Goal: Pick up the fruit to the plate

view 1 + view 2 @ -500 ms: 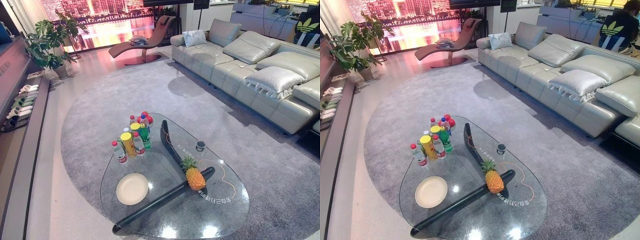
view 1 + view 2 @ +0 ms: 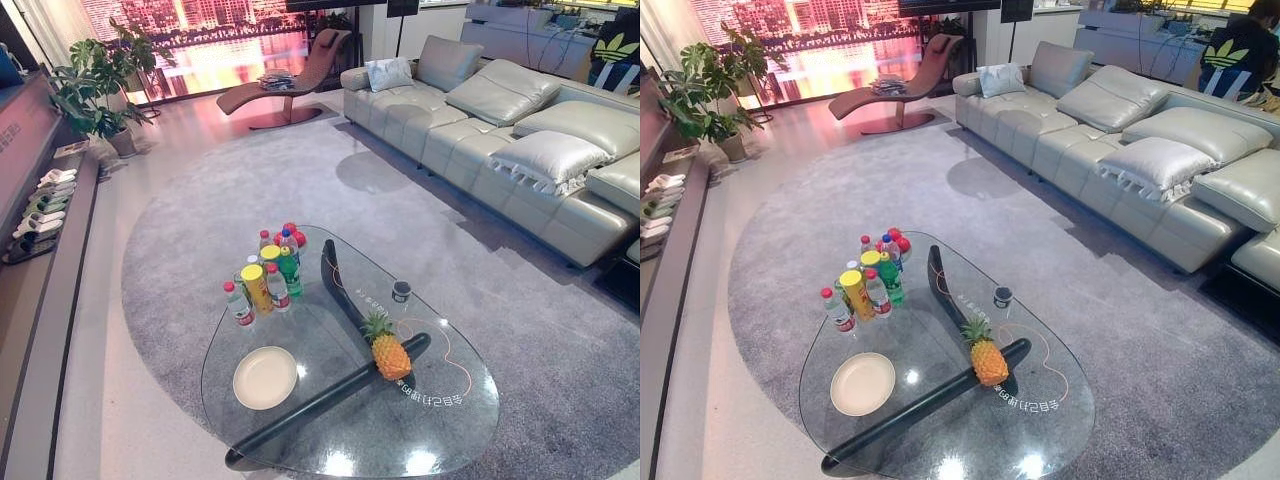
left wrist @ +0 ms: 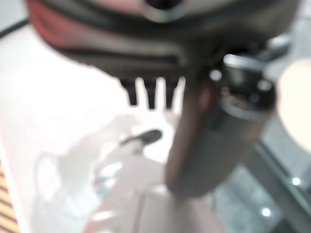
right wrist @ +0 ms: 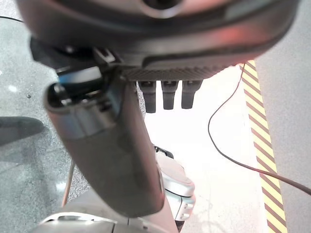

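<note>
Left hand: The left hand (image 3: 160, 29) hangs loose in its own wrist view. Its fingers (image 3: 150, 94) are relaxed and its thumb sticks out. It holds nothing.
Right hand: The right hand (image 4: 160, 34) looks the same in its wrist view. Its fingers (image 4: 170, 94) are loose and there is nothing in it.
Fruit and hands: The fruit is a pineapple (image 2: 388, 352). It is in neither hand, and no hand touches it.
Pineapple: It lies on its side on the right side of the glass table (image 2: 310, 345). It is just above the dark table leg (image 2: 300, 410) that runs under the glass.
Plate: The white plate (image 2: 265, 377) lies flat on the same table. It is to the left of the pineapple and apart from it. The plate is bare.
Other table things: A bunch of bottles (image 2: 268, 270) stands on the far side, beyond the plate. A small cup (image 2: 401, 291) sits behind the pineapple.
Head views: These show the whole table on a grey rug (image 2: 220, 190). A pale sofa (image 2: 480, 120) and a green plant (image 2: 90, 90) are farther off. A person (image 2: 1240, 50) in a dark top is behind the sofa.
Left wrist view: Up close, a pale round shape (image 3: 296, 97) shows beside the thumb. It is too blurry to tell what it is.
Right wrist view: The floor past the hand has a yellow and black striped line (image 4: 266, 155).
</note>
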Robot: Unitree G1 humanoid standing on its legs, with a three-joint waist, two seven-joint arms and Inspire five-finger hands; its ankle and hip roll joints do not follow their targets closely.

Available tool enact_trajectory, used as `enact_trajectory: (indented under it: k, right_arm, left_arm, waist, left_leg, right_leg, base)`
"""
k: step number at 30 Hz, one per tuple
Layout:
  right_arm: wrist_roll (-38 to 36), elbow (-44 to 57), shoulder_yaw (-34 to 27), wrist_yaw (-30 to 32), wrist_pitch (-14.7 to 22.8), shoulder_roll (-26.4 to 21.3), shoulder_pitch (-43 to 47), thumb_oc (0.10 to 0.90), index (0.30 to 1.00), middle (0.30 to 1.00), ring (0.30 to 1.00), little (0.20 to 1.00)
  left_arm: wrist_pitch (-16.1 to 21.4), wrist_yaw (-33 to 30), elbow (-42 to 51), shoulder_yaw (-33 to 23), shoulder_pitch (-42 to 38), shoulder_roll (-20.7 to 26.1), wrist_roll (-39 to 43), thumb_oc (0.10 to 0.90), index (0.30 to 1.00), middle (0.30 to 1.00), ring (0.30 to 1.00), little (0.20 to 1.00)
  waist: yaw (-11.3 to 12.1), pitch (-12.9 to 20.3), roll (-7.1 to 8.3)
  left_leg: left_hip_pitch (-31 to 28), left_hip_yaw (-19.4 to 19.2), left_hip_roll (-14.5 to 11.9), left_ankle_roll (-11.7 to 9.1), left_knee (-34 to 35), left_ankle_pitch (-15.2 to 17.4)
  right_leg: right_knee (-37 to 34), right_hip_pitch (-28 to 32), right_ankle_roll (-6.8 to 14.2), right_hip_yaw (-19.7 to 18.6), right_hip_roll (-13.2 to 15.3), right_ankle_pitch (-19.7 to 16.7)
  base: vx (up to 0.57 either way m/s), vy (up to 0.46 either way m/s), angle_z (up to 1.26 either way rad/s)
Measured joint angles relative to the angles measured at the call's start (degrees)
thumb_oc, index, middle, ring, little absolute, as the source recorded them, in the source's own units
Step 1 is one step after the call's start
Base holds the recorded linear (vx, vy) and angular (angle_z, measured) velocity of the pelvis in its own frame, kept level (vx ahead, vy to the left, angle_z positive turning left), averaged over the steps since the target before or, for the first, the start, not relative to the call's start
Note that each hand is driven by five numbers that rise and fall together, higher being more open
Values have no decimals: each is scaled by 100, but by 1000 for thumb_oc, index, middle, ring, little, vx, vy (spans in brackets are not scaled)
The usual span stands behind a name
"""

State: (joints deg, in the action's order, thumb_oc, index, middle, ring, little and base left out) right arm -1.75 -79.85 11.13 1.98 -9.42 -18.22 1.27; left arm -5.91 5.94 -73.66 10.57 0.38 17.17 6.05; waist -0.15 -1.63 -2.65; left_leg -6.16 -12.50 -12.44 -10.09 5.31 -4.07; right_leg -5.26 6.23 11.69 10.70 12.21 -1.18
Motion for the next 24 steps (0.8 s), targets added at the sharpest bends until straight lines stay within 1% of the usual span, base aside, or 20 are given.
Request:
enact_trajectory:
  k: [13, 14, 16, 17, 18, 19, 20, 21, 22, 23, 24]
  right_arm:
    - [14, 14, 2, 41, -2, -2, -24, 800, 900, 900, 900, 900]
    - [18, 30, 12, 43, -6, -2, -36, 800, 900, 900, 900, 900]
    - [18, 92, 28, 46, -6, -6, -49, 800, 900, 900, 900, 900]
    - [16, 161, 39, 65, -10, -11, -43, 800, 900, 900, 900, 900]
    - [15, 173, 43, 67, -10, -14, -5, 800, 900, 900, 900, 900]
    - [6, 176, 50, 69, -9, -32, 134, 800, 900, 900, 900, 900]
    - [5, 170, 49, 70, -10, -46, 257, 800, 900, 900, 900, 900]
    - [-4, 179, 48, 76, -5, -67, 417, 800, 900, 900, 900, 900]
    - [-30, 193, 48, 81, -6, -89, 567, 800, 900, 900, 900, 900]
    - [-51, 229, 48, 89, -5, -105, 619, 800, 900, 900, 900, 900]
    - [-68, 272, 46, 111, -2, -142, 807, 800, 900, 900, 900, 900]
  left_arm:
    - [-2, -9, 11, -16, 11, 0, 13, 800, 900, 900, 900, 900]
    - [-5, -12, 19, -20, 8, 0, 70, 800, 900, 900, 900, 900]
    - [-10, -20, 59, -2, 2, 10, 213, 800, 900, 900, 900, 900]
    - [-13, -22, 77, -1, -38, 12, 326, 800, 900, 900, 900, 900]
    - [-18, -24, 92, 6, -53, 17, 387, 800, 900, 900, 900, 900]
    - [-28, -27, 159, 43, -183, 36, 502, 800, 900, 900, 900, 900]
    - [-27, -29, 178, 84, -279, 58, 577, 800, 900, 900, 900, 900]
    - [-9, -41, 201, 133, -435, 88, 689, 800, 900, 900, 900, 900]
    - [-8, -44, 206, 156, -590, 124, 776, 800, 900, 900, 900, 900]
    - [-7, -48, 219, 175, -660, 138, 814, 800, 900, 900, 900, 900]
    - [5, -56, 295, 164, -811, 156, 910, 800, 900, 900, 900, 900]
  waist:
    - [2, -9, 37]
    - [2, -56, 33]
    - [1, -90, 20]
    - [-1, -119, 4]
    - [-2, -192, -28]
    - [0, -435, -47]
    - [3, -563, -107]
    - [-5, -783, -131]
    - [-17, -1006, -180]
    - [-19, -1114, -180]
    - [-27, -1359, -215]
  left_leg:
    - [133, 0, -3, -2, -2, -3]
    - [146, 0, -3, -24, -20, -17]
    - [285, 0, -4, -26, -36, -36]
    - [484, -1, 1, -12, -39, -75]
    - [568, 0, 8, -19, -41, -111]
    - [746, 1, 18, -4, -42, -168]
    - [834, 13, 21, 14, -41, -201]
    - [1050, 17, 31, 39, -41, -255]
    - [1201, 18, 36, 50, -42, -310]
    - [1287, 24, 41, 47, -42, -338]
    - [1497, 25, 49, 68, -43, -406]
  right_leg:
    - [0, -139, -2, -6, -4, -7]
    - [0, -155, 3, -10, -6, -13]
    - [1, -305, -2, -19, -8, -35]
    - [15, -517, -3, -47, -9, -82]
    - [23, -606, -4, -59, -6, -110]
    - [32, -808, -14, -114, -7, -188]
    - [31, -883, -21, -148, -2, -226]
    - [32, -1144, -36, -173, 0, -292]
    - [34, -1271, -48, -184, -2, -350]
    - [33, -1380, -46, -190, -2, -376]
    - [35, -1576, -60, -211, 1, -468]
  base:
    - [9, -1, 0]
    - [-51, 27, -2]
    - [-128, 38, -3]
    - [-181, 25, -5]
    - [-204, 8, -9]
    - [-174, -3, -11]
    - [-168, -4, -12]
    - [-168, 3, -8]
    - [-156, 5, -4]
    - [-200, 1, -4]
    - [-142, -2, -3]
